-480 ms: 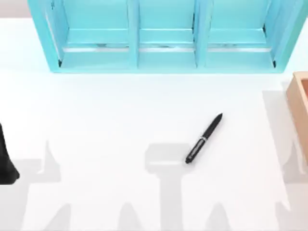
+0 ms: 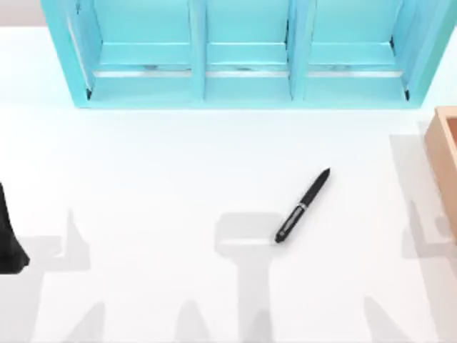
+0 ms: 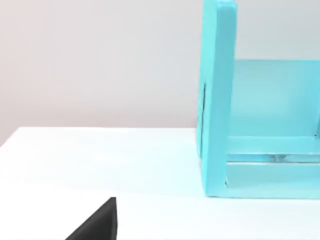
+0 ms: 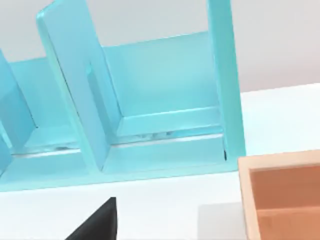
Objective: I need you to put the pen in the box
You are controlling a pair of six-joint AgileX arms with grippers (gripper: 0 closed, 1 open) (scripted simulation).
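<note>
The slim black pen (image 2: 303,206) with a thin silver band lies slantwise on the white table, right of centre, with nothing touching it. The tan box (image 2: 445,153) with an orange-brown inside sits at the table's right edge, partly cut off; the right wrist view shows its corner (image 4: 280,165) close by. My left arm (image 2: 10,236) is a dark shape at the table's left edge, far from the pen. A black part of my left gripper (image 3: 97,224) shows in the left wrist view. A black part of my right gripper (image 4: 97,222) shows in the right wrist view.
A large light-blue shelf unit (image 2: 243,86) with compartments spans the back of the table; its end wall (image 3: 217,100) and dividers (image 4: 75,90) show in the wrist views. Grey shadows lie on the white tabletop (image 2: 157,164) near the front.
The shadows at the table's right side have shifted leftward. The pen, the box and my left arm have not moved.
</note>
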